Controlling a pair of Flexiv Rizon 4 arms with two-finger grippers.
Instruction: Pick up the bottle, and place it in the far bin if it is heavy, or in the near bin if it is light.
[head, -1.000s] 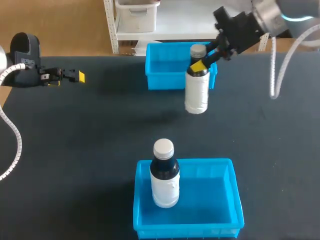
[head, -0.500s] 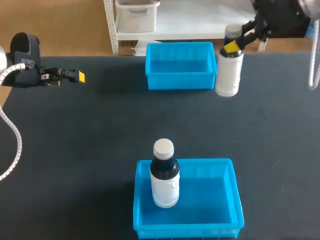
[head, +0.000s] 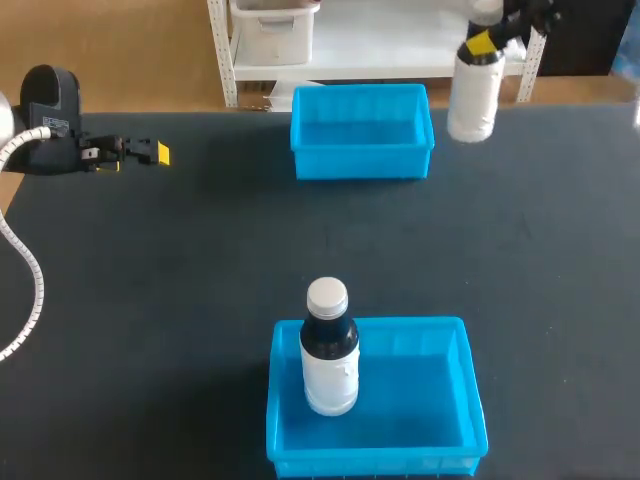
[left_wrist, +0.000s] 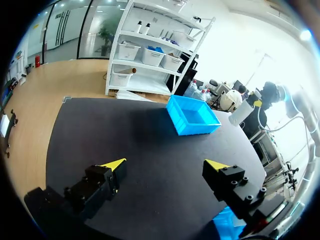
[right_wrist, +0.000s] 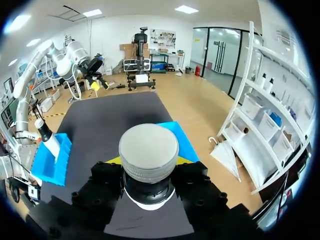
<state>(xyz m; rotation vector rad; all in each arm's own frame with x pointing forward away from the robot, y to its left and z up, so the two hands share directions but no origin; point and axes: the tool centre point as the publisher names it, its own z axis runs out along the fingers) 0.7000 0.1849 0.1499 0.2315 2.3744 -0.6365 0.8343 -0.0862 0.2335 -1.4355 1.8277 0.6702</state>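
Left gripper (left_wrist: 166, 163) jaws wide apart above dark table (left_wrist: 125, 130); blue bin (left_wrist: 192, 116) ahead at far side, white bottle (left_wrist: 241, 113) held aloft just right of it by right gripper (left_wrist: 256, 104).

Black table (head: 150, 250) on a wooden floor (head: 110, 50), white shelving (head: 350, 40) behind, bright ceiling lights (right_wrist: 186, 9) overhead.

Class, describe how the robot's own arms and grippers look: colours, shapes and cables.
The left gripper and right gripper are blocky black, each with two fingers tipped in bright yellow wedges. A ribbed white cable loops from the left arm, whose wrist housing is rounded and black.
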